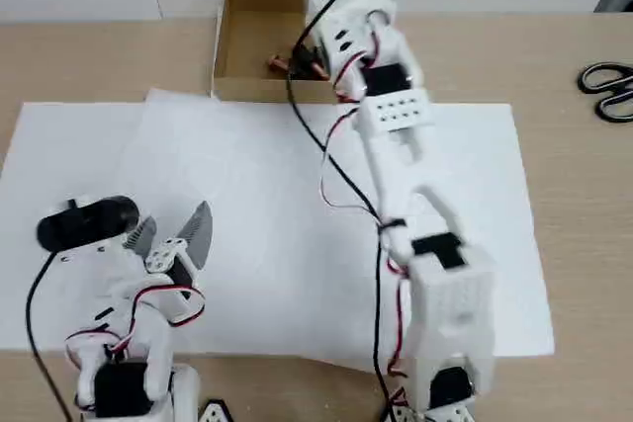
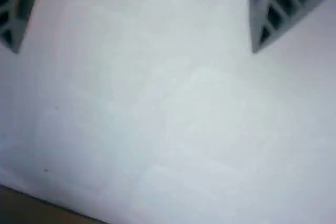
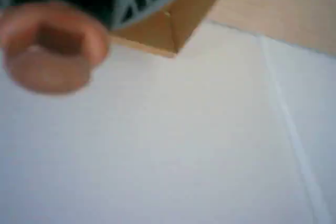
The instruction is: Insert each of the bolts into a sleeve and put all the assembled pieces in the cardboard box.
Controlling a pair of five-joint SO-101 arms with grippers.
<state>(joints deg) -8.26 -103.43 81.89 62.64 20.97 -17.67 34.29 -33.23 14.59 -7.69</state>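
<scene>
Copper-coloured piece (image 3: 50, 51) close up (blurred), cardboard box (image 3: 181, 22) corner, white paper (image 3: 184, 145), wooden table (image 3: 283, 9).

White printed shells covering the left arm (image 1: 104, 269) and right arm (image 1: 450, 294), black servo blocks (image 1: 388, 78) showing between segments, black and red cables (image 1: 341, 177) trailing along both, grey ribbed fingers (image 1: 198, 229) tipping the left arm.

The paper sheet (image 1: 247, 195) lies across your worktop (image 1: 79, 56), with the cardboard box (image 1: 232, 42) just behind its far edge. Your right tool (image 1: 302, 64) sits at the box's near wall, gripping a piece (image 3: 50, 48). Your left tool (image 1: 176, 222) is over the sheet's near left part. The scissors (image 1: 608, 86) lie far right, off the sheet.
</scene>
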